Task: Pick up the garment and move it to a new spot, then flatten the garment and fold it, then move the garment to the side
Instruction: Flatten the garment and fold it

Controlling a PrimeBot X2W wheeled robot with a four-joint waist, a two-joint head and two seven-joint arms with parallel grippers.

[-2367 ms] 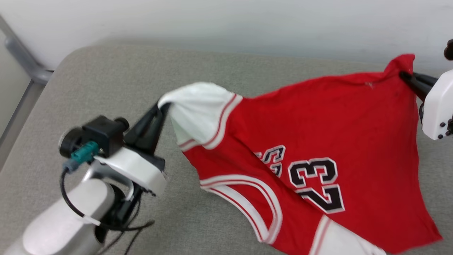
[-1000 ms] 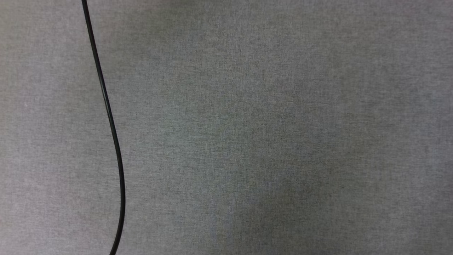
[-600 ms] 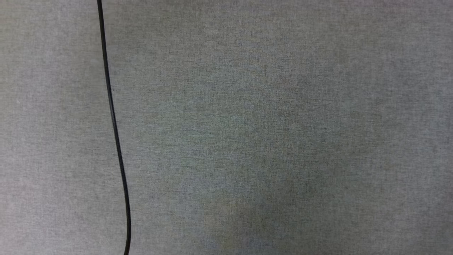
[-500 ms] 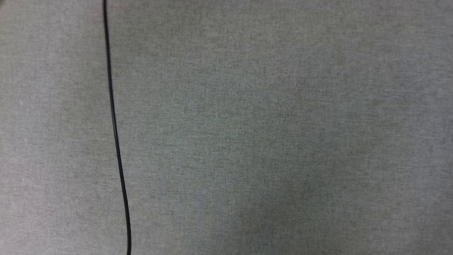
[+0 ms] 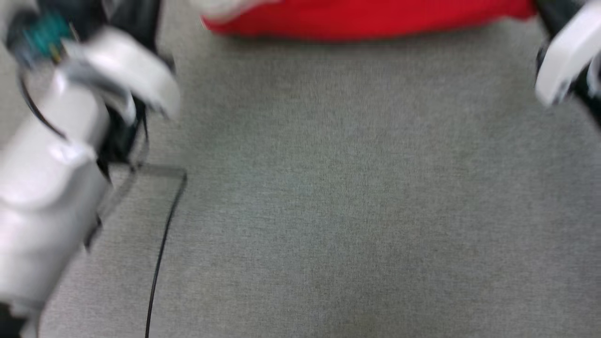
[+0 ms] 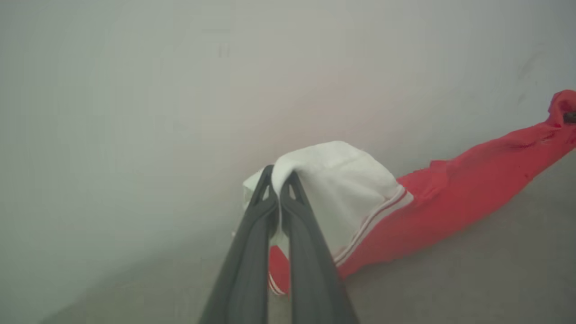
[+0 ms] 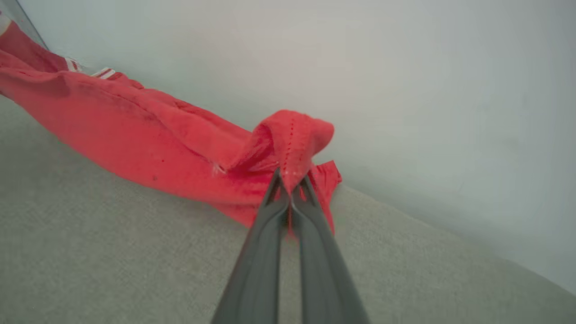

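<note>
The left gripper (image 6: 279, 176) has its two dark fingers pressed together on the edge of a white sleeve (image 6: 342, 189), the cloth draped over the fingertips and falling to the far side. From that sleeve, with its red and white striped trim, the garment (image 6: 468, 184) runs away as a long red band toward the right gripper (image 7: 290, 177). That gripper's fingers are likewise closed tight, pinching a bunched red fold with a stitched hem that stands up above the tips.

Between the two grips the garment is stretched out lengthwise, sagging in the middle. Its lower edge appears to rest on the grey fabric surface (image 5: 338, 188), close to the pale wall (image 7: 427, 81) behind.

In the head view (badly blurred) the red cloth lies along the top edge, the pale left forearm (image 5: 42, 197) at the left, the right gripper's white housing at the upper right. A thin black cable (image 5: 159, 263) runs down the surface beside the left forearm.
</note>
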